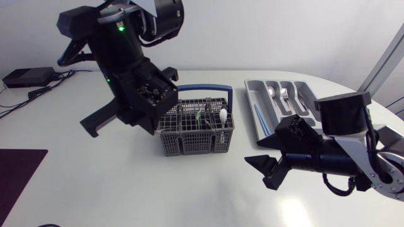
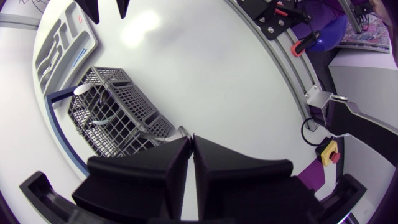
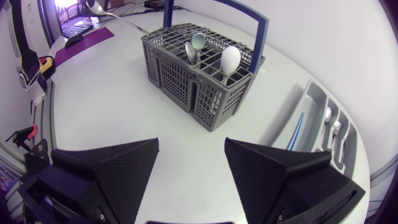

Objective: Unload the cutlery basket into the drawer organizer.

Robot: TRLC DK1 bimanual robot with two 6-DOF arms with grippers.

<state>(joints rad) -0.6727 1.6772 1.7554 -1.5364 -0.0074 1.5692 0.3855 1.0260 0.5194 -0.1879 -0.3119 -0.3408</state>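
Closest to me, the right gripper (image 1: pixel 260 171) hovers low over the counter (image 1: pixel 126 183) in front of the organizer (image 1: pixel 251 101). Its two fingers are spread wide with nothing between them, and they point towards the basket (image 1: pixel 196 133).

That grey basket has a blue handle (image 1: pixel 218 89) and stands near the middle of the counter. A white spoon (image 1: pixel 223 115) stands upright in a compartment at its right end. A metal spoon (image 3: pixel 198 42) sits in a compartment beside it.

The left arm comes down from above, so its gripper (image 2: pixel 191 140) hangs over the basket's left end. Its fingers are pressed almost together. A small silvery glint shows at the tips, and I cannot tell whether they hold it.

The grey organizer lies to the right of the basket, apart from it. It holds a fork (image 1: pixel 284 94), another spoon (image 1: pixel 271 92) and a blue utensil (image 1: pixel 257 117) in separate slots.
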